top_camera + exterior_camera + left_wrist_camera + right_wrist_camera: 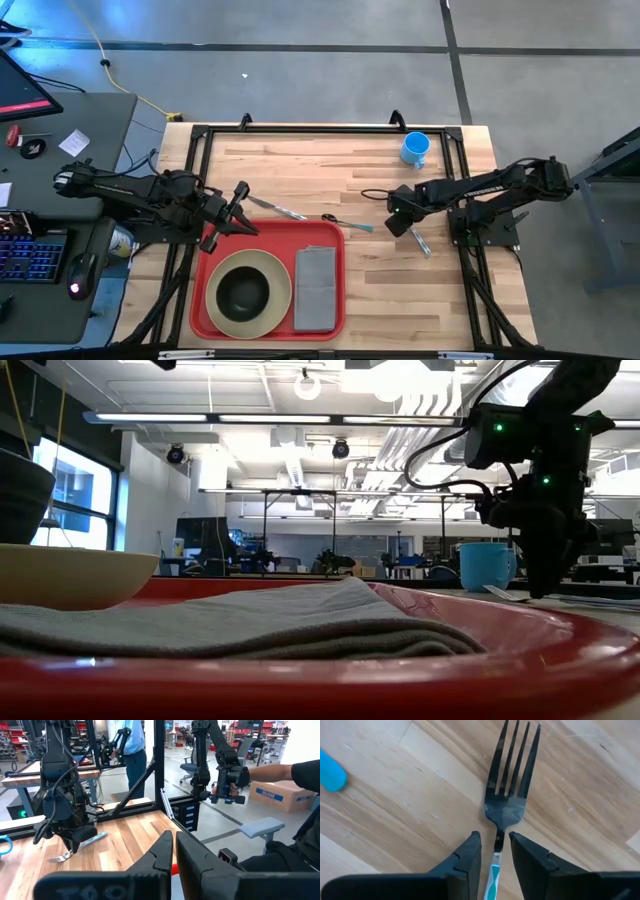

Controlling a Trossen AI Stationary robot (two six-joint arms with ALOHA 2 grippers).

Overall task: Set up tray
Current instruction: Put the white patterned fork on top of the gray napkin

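Observation:
The red tray (327, 232) lies at the near left of the wood table and carries a cream plate (280, 277) with a dark bowl (243, 290) and a grey napkin (316, 288). A fork (507, 795) with a teal-patterned handle lies flat on the wood at the right (420, 242). My right gripper (495, 840) points down over it and is narrowly open. Its fingers stand on either side of the fork's neck, with wood showing on both sides. My left gripper (240, 205) hovers level over the tray's far left corner, narrowly open, with nothing in it.
A knife (276, 208) and a spoon (346, 223) lie on the wood just beyond the tray's far rim. A blue mug (415, 148) stands at the far right. A dark frame (330, 130) borders the table. A person's arm (280, 770) shows beyond the table.

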